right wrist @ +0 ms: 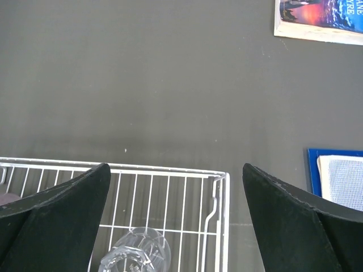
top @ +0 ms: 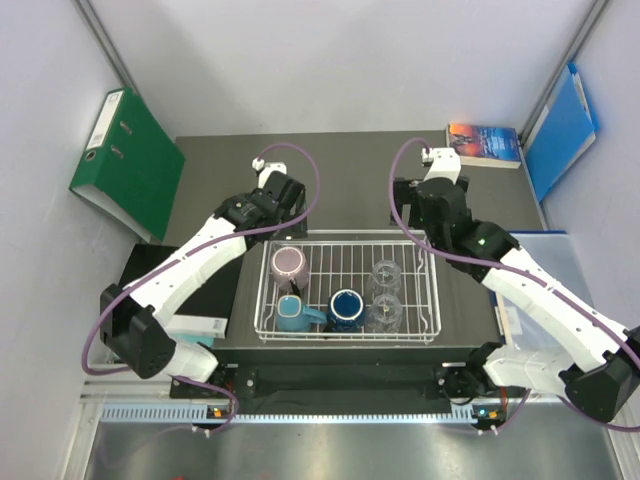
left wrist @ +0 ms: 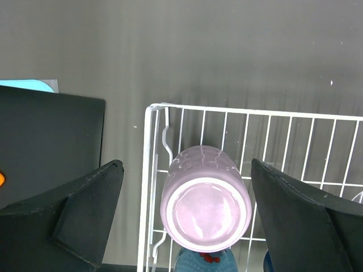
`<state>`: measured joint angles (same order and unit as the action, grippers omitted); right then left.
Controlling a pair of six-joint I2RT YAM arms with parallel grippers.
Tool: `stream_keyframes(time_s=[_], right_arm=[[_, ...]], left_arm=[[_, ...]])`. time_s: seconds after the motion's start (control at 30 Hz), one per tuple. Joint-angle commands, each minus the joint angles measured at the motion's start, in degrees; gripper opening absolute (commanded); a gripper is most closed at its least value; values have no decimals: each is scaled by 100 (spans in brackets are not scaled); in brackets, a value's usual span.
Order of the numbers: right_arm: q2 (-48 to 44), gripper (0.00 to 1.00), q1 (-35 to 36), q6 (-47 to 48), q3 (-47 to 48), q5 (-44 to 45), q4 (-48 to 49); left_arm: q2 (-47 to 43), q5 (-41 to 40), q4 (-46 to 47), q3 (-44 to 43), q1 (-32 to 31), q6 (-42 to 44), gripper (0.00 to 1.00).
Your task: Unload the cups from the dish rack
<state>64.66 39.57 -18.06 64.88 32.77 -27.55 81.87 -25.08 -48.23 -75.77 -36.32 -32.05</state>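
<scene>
Pink mug [left wrist: 205, 212] half hides the teal mug [left wrist: 190, 264] below the spread left pincer [left wrist: 186, 163]; right pincer [right wrist: 176, 165] spread too.

Dish rack [top: 330, 262] holds 5 cups: pink mug [top: 289, 266] at its far-L corner, teal mug [top: 291, 314] near-L, navy mug [top: 346, 307] near-ctr, far tumbler [top: 385, 273] and near tumbler [top: 384, 311] on its R side, w/ L gripper [top: 283, 238] over its far-L edge and R gripper [top: 430, 235] over its far-R corner.
</scene>
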Motion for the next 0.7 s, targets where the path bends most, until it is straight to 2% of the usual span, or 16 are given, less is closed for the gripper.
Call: stream_keyframes(time_s=[0.0, 0.3, 0.43, 0.67], right_arm=[[-15, 100, -64, 66, 121, -17, 5], [-103, 100, -55, 163, 86, -139, -101], [-59, 100, -11, 207, 77, -604, -145], [459, 99, 586, -74, 69, -772, -479]], left_arm=[[-127, -111, 68, -79, -7, -64, 99], [-302, -32, 138, 114, -16, -126, 99], [-408, 29, 226, 220, -16, -126, 99], [-522, 135, 340, 466, -16, -187, 99]])
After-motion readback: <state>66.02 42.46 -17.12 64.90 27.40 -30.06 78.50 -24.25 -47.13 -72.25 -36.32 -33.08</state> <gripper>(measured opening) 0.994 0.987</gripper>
